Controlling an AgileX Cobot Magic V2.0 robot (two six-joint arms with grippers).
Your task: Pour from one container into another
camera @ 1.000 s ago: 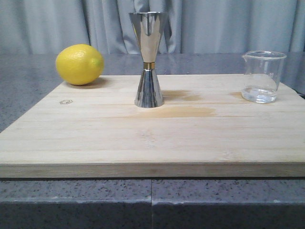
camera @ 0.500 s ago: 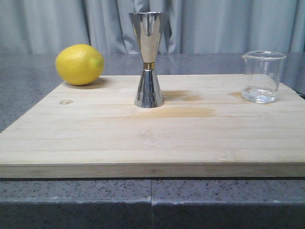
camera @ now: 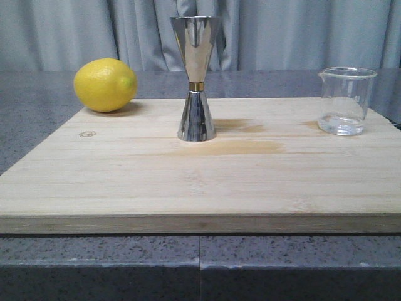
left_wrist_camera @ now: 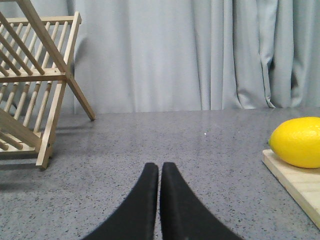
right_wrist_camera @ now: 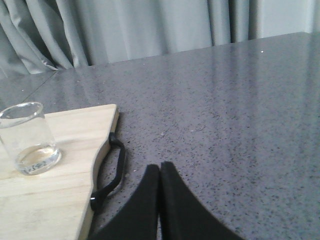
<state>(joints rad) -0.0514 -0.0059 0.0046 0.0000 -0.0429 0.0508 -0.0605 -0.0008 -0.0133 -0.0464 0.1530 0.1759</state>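
A clear glass beaker (camera: pixel 344 100) with a little liquid in its bottom stands upright at the right end of the wooden board (camera: pixel 200 182); the right wrist view shows the beaker (right_wrist_camera: pixel 28 139) too. The steel hourglass jigger (camera: pixel 196 78) with a gold waist band stands upright at the board's middle back. My left gripper (left_wrist_camera: pixel 159 167) is shut and empty over the grey counter, left of the board. My right gripper (right_wrist_camera: pixel 160 167) is shut and empty over the counter, right of the board. Neither gripper appears in the front view.
A yellow lemon (camera: pixel 105 84) rests on the board's back left corner, also showing as the lemon (left_wrist_camera: pixel 297 142) in the left wrist view. A wooden dish rack (left_wrist_camera: pixel 35 85) stands on the counter far left. A black handle (right_wrist_camera: pixel 111 170) hangs at the board's right edge. Grey curtains hang behind.
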